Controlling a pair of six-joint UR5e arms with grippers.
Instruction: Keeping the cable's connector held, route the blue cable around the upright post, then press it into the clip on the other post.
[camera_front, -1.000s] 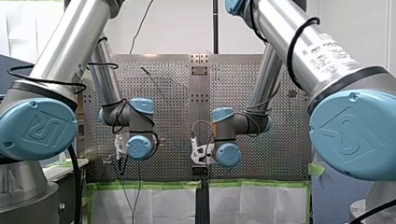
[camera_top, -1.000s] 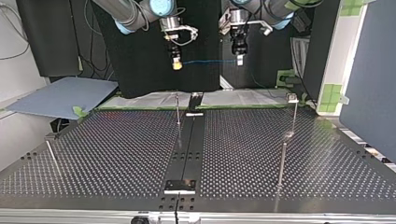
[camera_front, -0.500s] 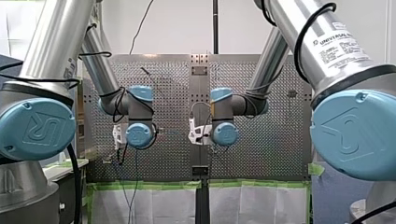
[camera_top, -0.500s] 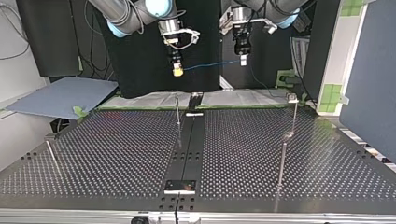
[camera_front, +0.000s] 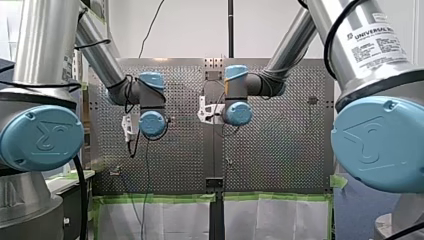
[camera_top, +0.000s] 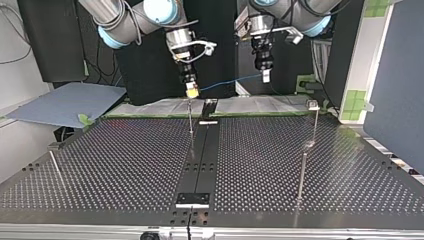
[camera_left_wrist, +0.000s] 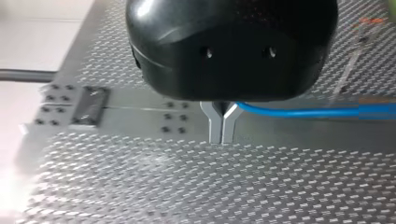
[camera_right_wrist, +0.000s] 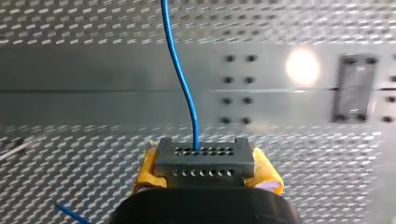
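Perforated metal table (camera_top: 125, 165) lies below both grippers. The right gripper (camera_right_wrist: 204, 173) pinches the grey, hole-dotted connector (camera_right_wrist: 204, 158) between yellow pads. The left gripper (camera_left_wrist: 221, 139) presses its slim metal fingers together around the thin, pliant blue cable (camera_left_wrist: 299, 112) strung between them. With the upright post (camera_top: 190, 120) seemingly just below the right gripper, a taut span should wrap cleanly.

The robot's left arm (camera_top: 306, 8) and right arm (camera_top: 125, 24) hang wrists-down — left pincer (camera_left_wrist: 220, 134) pinched closed, right pincer (camera_top: 191, 90) clamped, its yellow pads (camera_right_wrist: 268, 176) drawn in.
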